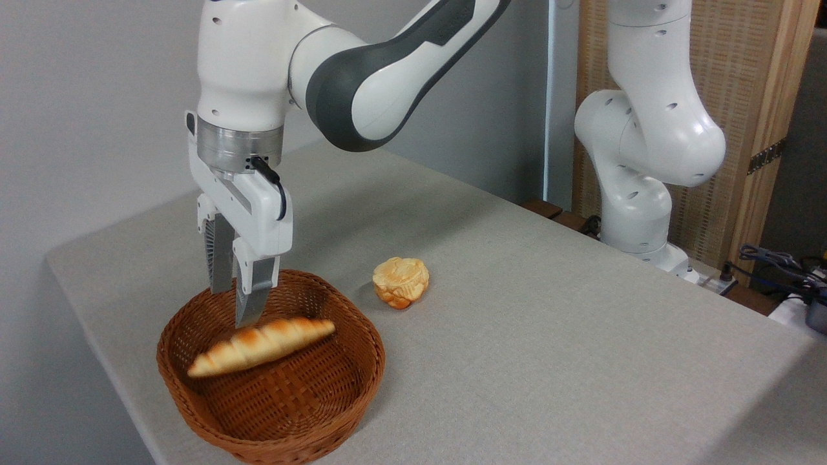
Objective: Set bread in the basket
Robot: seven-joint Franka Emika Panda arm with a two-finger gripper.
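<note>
Bread in basket (pixel 349 387), end effector (pixel 234 306) opening.

- From my remote seat I can read no text, label, brand, number or sign anywhere in this view.
</note>
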